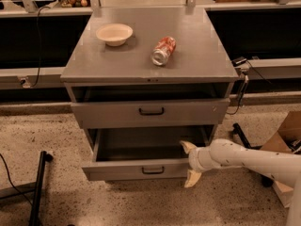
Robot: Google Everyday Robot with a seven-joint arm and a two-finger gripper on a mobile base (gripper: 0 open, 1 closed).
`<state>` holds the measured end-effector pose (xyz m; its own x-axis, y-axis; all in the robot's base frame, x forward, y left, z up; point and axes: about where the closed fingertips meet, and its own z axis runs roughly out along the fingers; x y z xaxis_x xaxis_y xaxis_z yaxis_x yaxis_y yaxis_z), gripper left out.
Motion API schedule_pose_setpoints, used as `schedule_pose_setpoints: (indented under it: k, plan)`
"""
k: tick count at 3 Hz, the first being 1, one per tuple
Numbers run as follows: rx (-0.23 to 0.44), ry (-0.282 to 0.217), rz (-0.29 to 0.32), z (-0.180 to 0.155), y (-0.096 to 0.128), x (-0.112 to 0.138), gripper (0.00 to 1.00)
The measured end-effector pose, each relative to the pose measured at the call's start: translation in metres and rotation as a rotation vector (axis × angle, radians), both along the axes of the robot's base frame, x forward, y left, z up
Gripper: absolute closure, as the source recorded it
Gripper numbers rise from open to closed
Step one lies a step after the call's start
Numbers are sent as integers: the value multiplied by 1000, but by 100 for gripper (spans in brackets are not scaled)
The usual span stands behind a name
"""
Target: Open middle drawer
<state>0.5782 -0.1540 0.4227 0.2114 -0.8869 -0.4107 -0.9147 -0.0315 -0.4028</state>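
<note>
The middle drawer (141, 169) is the lower grey drawer showing. It is pulled well out and its plain grey inside (148, 145) is bare. Its small black handle (153, 170) sits at the centre of the front. My gripper (189, 164) is at the right end of that front, with the white arm (244, 159) coming in from the right. Its fingers are spread apart. One fingertip (187, 146) is inside the drawer behind the front panel and the other (192, 180) is outside, in front of it.
The shallower grey drawer (150, 112) above stands slightly out. On the cabinet top (197, 55) are a cream bowl (114, 33) and a red can (163, 50) lying on its side. A black stand (37, 187) is on the floor at left. A cardboard box (287, 135) is at right.
</note>
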Motion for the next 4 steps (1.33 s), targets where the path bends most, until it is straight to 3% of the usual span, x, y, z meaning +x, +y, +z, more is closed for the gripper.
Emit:
schedule_pose_setpoints:
  k: [1,4]
  plan:
    - [5,27,30,-5,4,-9,0]
    - [-54,161,82,-16,9,-51,60]
